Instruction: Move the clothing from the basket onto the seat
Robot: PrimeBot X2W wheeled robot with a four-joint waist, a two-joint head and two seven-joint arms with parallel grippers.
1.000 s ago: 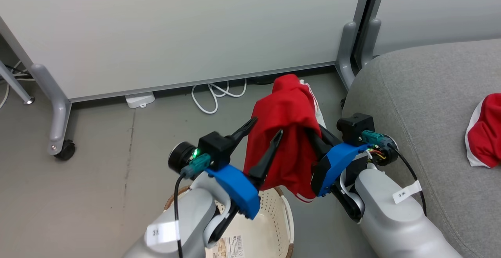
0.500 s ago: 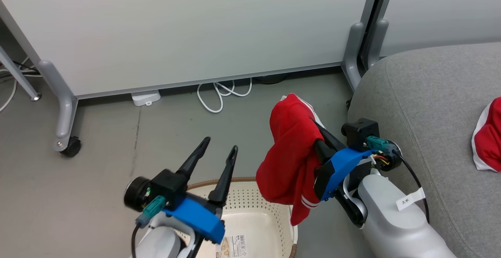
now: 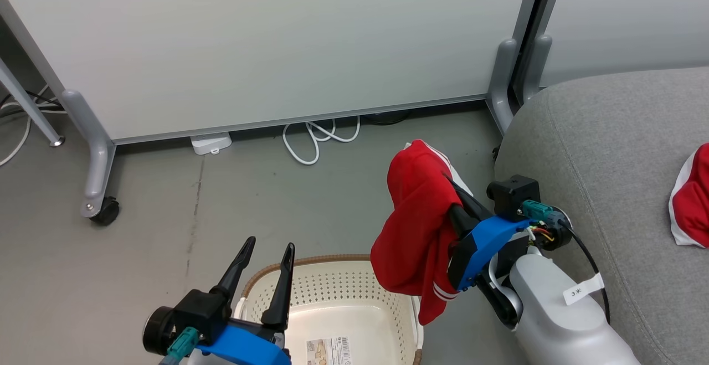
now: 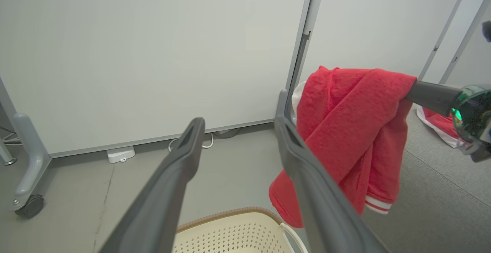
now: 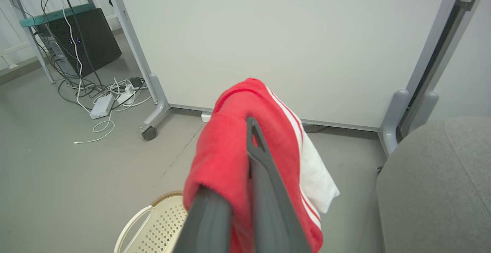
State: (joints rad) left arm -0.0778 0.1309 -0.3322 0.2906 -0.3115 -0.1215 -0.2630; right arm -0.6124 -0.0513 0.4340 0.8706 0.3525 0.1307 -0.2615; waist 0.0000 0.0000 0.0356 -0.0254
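One red garment (image 3: pixel 415 226) with white stripes hangs from my right gripper (image 3: pixel 450 188), which is shut on it, above the floor between the basket (image 3: pixel 332 260) and the seat (image 3: pixel 609 149). In the right wrist view the cloth (image 5: pixel 226 149) drapes over the left finger only and hides its tip. My left gripper (image 3: pixel 269 244) stands open and holds nothing, over the basket's near left rim and apart from the garment (image 4: pixel 345 130). The cream basket shows its perforated wall and a label on its floor. A second red garment (image 3: pixel 692 199) lies on the grey seat at the right edge.
A white partition panel (image 3: pixel 277 38) on grey castor legs (image 3: pixel 97 188) stands behind. White cables (image 3: pixel 316 138) and an adapter (image 3: pixel 210 143) lie on the floor under it. A black box (image 5: pixel 76 34) with tangled cables sits far left in the right wrist view.
My left gripper, open beside the hanging garment before, has drawn back down and to the left, away from it. The garment stays in my right gripper, which has moved only slightly.
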